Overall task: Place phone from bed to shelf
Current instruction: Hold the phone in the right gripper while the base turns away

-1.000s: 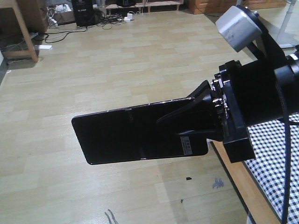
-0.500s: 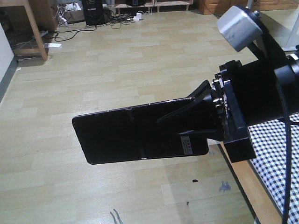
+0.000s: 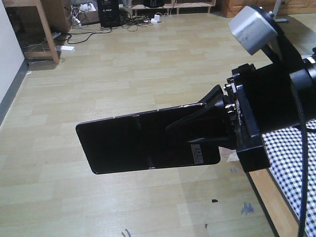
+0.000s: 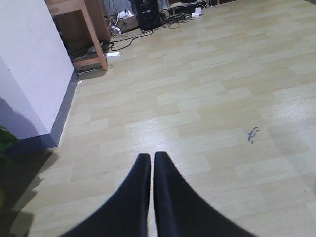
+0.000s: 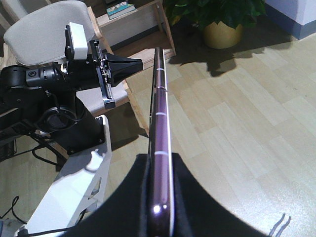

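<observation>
Phone [image 3: 143, 143] is up in the air over the floor [image 3: 123, 69], not on the bed. Its flat face is toward the front camera and its long side is near level. There is a white sticker [image 3: 197, 154] near the held end.

Change from half a second ago:
- Phone and right gripper [image 3: 195, 129] sit at the same spot in the front view.
- Everything behind them has slid.
- Desk leg [image 3: 49, 34] and cables [image 3: 98, 29] are further right.
- Pale wall [image 3: 7, 64] is wider at the left edge.
- Bed [image 3: 284, 168], with its checked sheet and wooden side rail, is pushed toward the lower right corner.

Grip:
- The right gripper is clamped on the phone's sticker end.
- One finger [image 3: 197, 118] lies across the dark face; the other is hidden behind it.
- In the right wrist view the phone is edge-on, its pinkish rim running up the middle.
- A black pad presses on each side of its near end, and most of the length sticks out past the fingertips.

Left gripper [image 4: 151, 159] has its fingers together with nothing between them, over bare floor and well apart from the phone.

The right wrist view also shows a light wooden shelf [image 5: 143, 24] beyond the phone's far end, with a potted plant [image 5: 222, 19] beside it.
</observation>
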Motion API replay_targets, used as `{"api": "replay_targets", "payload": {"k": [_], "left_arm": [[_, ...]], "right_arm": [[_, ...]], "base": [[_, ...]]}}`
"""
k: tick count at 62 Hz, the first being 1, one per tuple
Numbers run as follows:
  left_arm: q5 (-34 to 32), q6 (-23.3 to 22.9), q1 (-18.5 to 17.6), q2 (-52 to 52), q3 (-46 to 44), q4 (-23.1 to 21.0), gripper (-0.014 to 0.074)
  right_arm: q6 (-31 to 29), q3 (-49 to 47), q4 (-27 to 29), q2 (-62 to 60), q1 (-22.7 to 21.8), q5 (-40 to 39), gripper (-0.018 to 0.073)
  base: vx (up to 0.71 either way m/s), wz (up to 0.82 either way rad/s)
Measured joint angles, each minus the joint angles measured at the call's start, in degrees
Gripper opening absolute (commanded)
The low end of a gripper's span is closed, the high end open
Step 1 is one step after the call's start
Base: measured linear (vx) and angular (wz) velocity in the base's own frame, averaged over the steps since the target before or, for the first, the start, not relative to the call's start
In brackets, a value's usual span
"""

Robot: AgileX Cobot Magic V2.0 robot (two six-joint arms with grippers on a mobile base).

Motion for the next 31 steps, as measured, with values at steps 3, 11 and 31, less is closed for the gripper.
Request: {"api": "replay_targets", "payload": {"k": [3,11,31], "left_arm": [[0.0,0.0,0.0,0.0,0.0,0.0,0.0001],[0.0,0.0,0.0,0.0,0.0,0.0,0.0001],[0.0,0.0,0.0,0.0,0.0,0.0,0.0001]], "right_arm": [[0.0,0.0,0.0,0.0,0.0,0.0,-0.0001],[0.0,0.0,0.0,0.0,0.0,0.0,-0.0001],[0.0,0.0,0.0,0.0,0.0,0.0,-0.0001]], "base": [[0.14,0.08],[0.17,0.08],[0.22,0.03]]}}
